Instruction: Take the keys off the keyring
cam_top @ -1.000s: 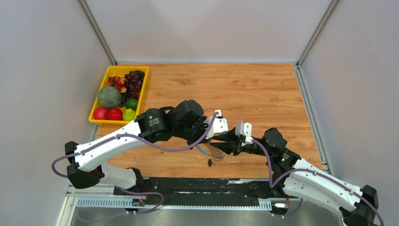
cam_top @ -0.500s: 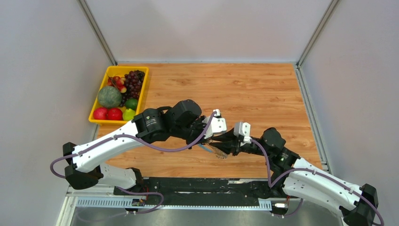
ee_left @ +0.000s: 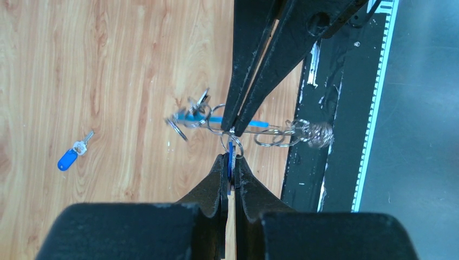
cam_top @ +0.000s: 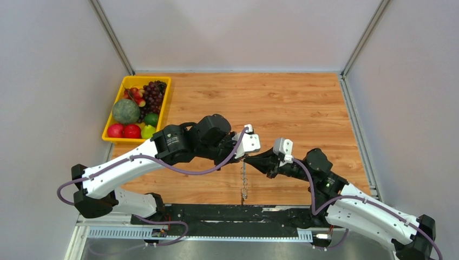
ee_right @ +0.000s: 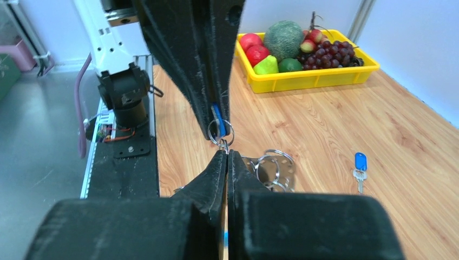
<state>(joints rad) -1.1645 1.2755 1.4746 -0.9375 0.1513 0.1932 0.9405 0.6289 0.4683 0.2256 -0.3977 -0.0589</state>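
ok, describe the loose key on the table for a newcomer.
Start at the wooden table; find the silver keyring bunch held by the left gripper and right gripper. The tiny silver key with a blue plastic head lies beyond it, away from the black rail: the only key alone on bare wood.

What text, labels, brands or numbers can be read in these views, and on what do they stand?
No readable text in any view.
Ruled strip at the near edge of the table: white ticks only, no legible numbers.
Loose blue-headed key on the table: no print visible.
Blue key head pinched in the left gripper: mostly hidden, cannot tell.
Keyring in the right gripper: bare metal, no engraving legible.
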